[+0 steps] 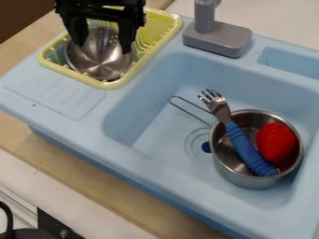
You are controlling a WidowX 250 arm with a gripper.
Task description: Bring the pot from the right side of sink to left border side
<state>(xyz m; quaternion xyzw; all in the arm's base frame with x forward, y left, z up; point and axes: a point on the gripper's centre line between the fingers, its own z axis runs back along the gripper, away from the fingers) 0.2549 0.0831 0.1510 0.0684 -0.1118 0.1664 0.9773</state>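
Two spread fingers of the black claw (103, 48) hung at upper left, well apart from the silver metal pot (242, 179) at lower right; the blue-handled metal fork (244, 147), leaning over its rim, risked sliding out if an off-centre lift tilted it.

My gripper (102, 45) hangs over the bowl (100, 63) in the drying rack (112, 85), at the camera view's back left, left of the faucet (218, 38). In front of the faucet, the basin (156, 135) has the pot (240, 180) on its right side, handle pointing back left; inside, the fork (243, 145) leans over the rim, left of a rounded toy piece (276, 142).
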